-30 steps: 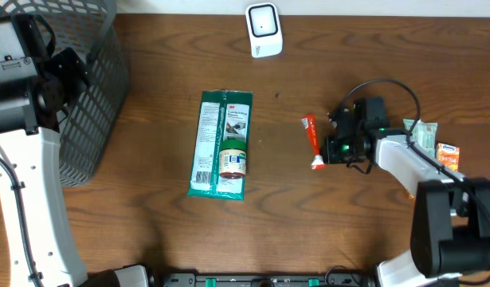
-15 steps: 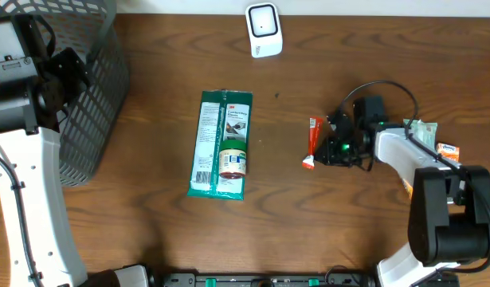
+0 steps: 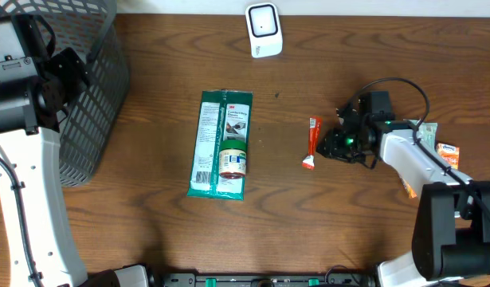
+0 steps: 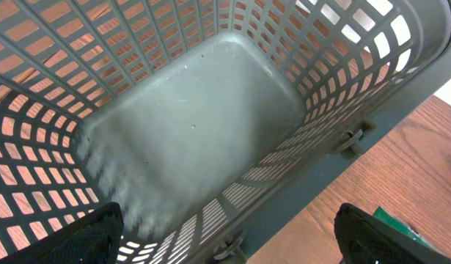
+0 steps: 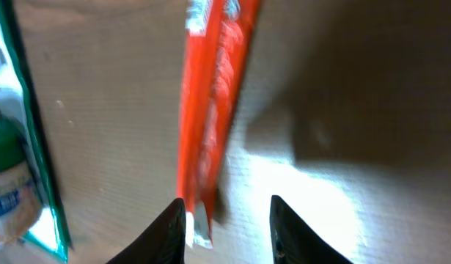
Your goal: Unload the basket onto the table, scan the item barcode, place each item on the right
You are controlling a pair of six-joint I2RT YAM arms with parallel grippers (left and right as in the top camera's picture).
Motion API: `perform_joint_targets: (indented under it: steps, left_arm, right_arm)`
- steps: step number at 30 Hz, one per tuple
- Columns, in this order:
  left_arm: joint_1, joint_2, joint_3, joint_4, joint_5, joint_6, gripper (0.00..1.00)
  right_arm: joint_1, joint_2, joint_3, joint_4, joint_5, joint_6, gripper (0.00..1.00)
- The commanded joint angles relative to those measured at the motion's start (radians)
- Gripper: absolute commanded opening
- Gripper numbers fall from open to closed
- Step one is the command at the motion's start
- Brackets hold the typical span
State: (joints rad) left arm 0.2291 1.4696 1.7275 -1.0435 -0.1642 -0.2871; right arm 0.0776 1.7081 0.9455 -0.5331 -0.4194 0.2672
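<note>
Item location: the red-and-white plastic tube [image 3: 311, 141] lies flat on the brown wooden worktop [image 3: 372, 223], just left of the right gripper [image 3: 326, 147]. Only the right wrist view shows this gripper's jaws parted, with the tube's end beside one fingertip [image 5: 177, 220] and not clamped. The left wrist view shows the left gripper [image 4: 236, 235], jaws spread wide, above the grey mesh basket [image 4: 210, 110].

The left claw [image 4: 229, 238] is spread wide; the right claw [image 5: 229, 224] sits low, slightly parted.
</note>
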Motion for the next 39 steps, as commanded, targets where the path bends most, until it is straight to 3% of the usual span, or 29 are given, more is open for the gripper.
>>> perform_joint_targets:
  steps: [1,7,10,14,17,24,29,39]
  left_arm:
    - [0.005,0.000,0.006,-0.003,-0.013,0.010,0.92]
    - [0.005,0.000,0.006,-0.003,-0.013,0.010,0.93]
    - [0.005,0.000,0.006,-0.003,-0.013,0.010,0.92]
    - [0.005,0.000,0.006,-0.003,-0.013,0.010,0.92]
    - [0.005,0.000,0.006,-0.003,-0.013,0.010,0.92]
    - [0.005,0.000,0.006,-0.003,-0.013,0.010,0.92]
    - [0.005,0.000,0.006,-0.003,-0.013,0.010,0.93]
    - [0.005,0.000,0.006,-0.003,-0.013,0.010,0.93]
  right_arm:
    - [0.044,0.002,-0.061,0.064,0.007,0.066,0.32]
    - [0.115,0.002,-0.192,0.219,0.160,0.158,0.24]
    - [0.122,0.002,-0.207,0.211,0.253,0.158,0.01]
    - [0.106,-0.023,-0.176,0.179,0.203,0.003,0.01]
    - [0.094,-0.087,-0.123,0.116,0.111,-0.208,0.01]
    - [0.101,-0.280,-0.113,0.111,0.109,-0.483,0.01]
    - [0.132,-0.386,-0.085,0.154,0.235,-0.512,0.01]
    - [0.152,-0.301,0.415,-0.117,0.397,-0.696,0.01]
